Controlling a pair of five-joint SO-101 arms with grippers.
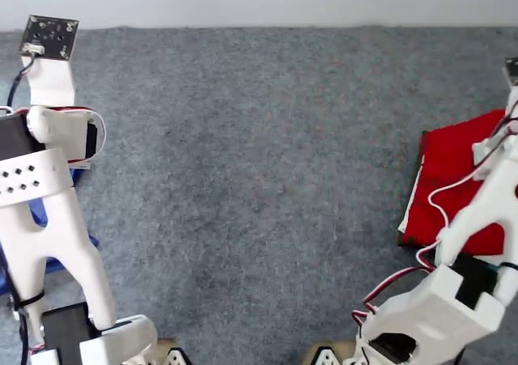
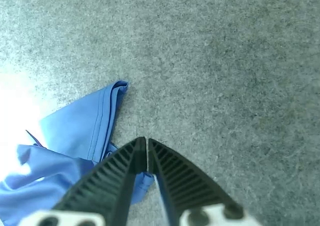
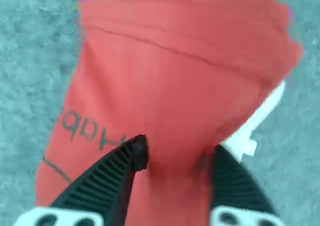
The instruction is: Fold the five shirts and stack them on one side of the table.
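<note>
The high camera looks straight down on the surface [image 1: 259,179] from well above, red shirt [image 1: 457,179] at one edge. The right wrist camera hangs close over the red shirt [image 3: 170,85], facing down past its fingers [image 3: 115,171]. The left wrist camera, well apart from the red shirt, faces down on a blue shirt [image 2: 75,136]. The high view shares both.

- The blue shirt [image 1: 39,213] lay mostly hidden under the left arm [image 1: 48,187] in the high view, cut off at the picture's left edge.
- In the left wrist view, the blue shirt [image 2: 75,136] ran off two edges, partly behind the left gripper [image 2: 147,145] and partly lost in glare [image 2: 15,100].
- The right arm [image 1: 486,211] covered the red shirt's [image 1: 453,179] far side. The layers [image 1: 411,203] beneath were thin edges, possibly two garments.
- In the right wrist view, the red shirt [image 3: 165,75] was blurred, and whether the right gripper [image 3: 175,156] touched it could not be told.
</note>
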